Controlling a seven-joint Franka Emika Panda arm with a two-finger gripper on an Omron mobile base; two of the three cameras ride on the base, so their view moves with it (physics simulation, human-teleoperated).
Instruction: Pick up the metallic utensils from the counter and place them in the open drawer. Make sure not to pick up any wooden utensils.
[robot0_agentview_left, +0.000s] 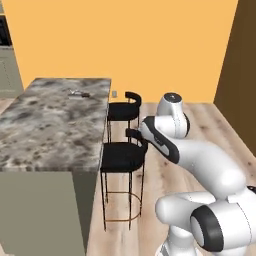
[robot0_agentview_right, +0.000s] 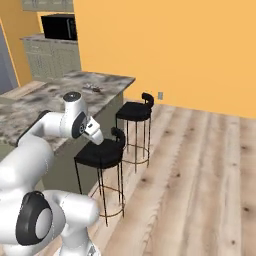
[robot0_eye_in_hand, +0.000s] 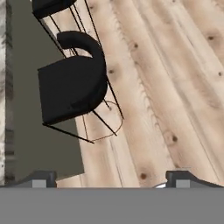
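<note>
My claw (robot0_eye_in_hand: 109, 177) is fully open and empty. The metallic utensils (robot0_agentview_left: 79, 93) at the tabletop's (robot0_agentview_left: 45, 125) 12 o'clock end are probably light, stiff, slippery; grasp mid-handle.

A: Those utensils (robot0_agentview_left: 79, 93) on the desk (robot0_agentview_left: 45, 130) are showing too small to sort.

B: Agreed, and the desk is running off the left edge, while the arm is showing right beside the near stool's (robot0_agentview_left: 122, 156) backrest.
</note>
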